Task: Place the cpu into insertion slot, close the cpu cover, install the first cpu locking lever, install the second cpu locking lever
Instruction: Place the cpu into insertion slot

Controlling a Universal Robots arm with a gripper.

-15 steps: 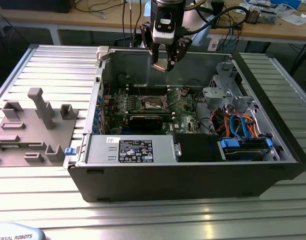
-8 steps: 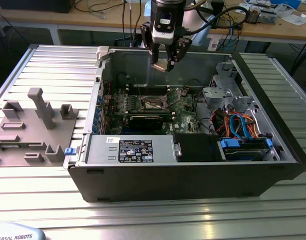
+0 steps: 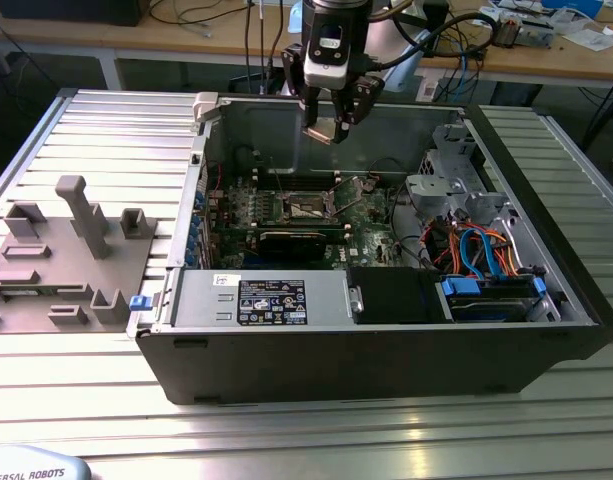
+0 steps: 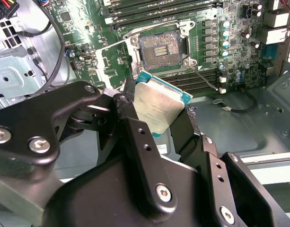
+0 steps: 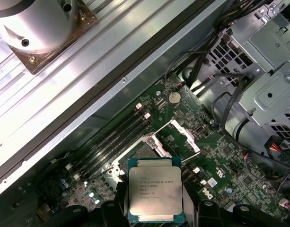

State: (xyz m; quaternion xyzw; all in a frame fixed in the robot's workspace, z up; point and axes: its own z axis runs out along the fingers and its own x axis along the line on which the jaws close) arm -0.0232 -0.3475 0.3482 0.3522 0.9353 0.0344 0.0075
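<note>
My gripper point(image 3: 326, 126) hangs above the open computer case, shut on the cpu point(image 3: 320, 131) by two opposite edges. Both wrist views show the cpu point(image 4: 156, 108) point(image 5: 154, 189) as a silver-topped square with a teal rim, held between the black fingers point(image 4: 131, 101). Below it on the green motherboard point(image 3: 371, 240) lies the insertion slot point(image 4: 159, 47) point(image 3: 308, 208), its dark gold-glinting contact field uncovered. In the first wrist view the cpu partly hides the insertion slot point(image 5: 152, 147). The cpu cover point(image 4: 111, 60) point(image 5: 180, 136) stands swung open beside the slot. A thin locking lever point(image 4: 205, 75) sticks out along it.
Long black memory slots point(image 4: 159, 12) flank the socket. A metal drive cage point(image 3: 451, 170) and blue cables point(image 3: 481, 250) fill the case on the exterior view's right. A labelled power supply point(image 3: 271, 300) sits at the front. A grey fixture block point(image 3: 66, 250) lies outside the case.
</note>
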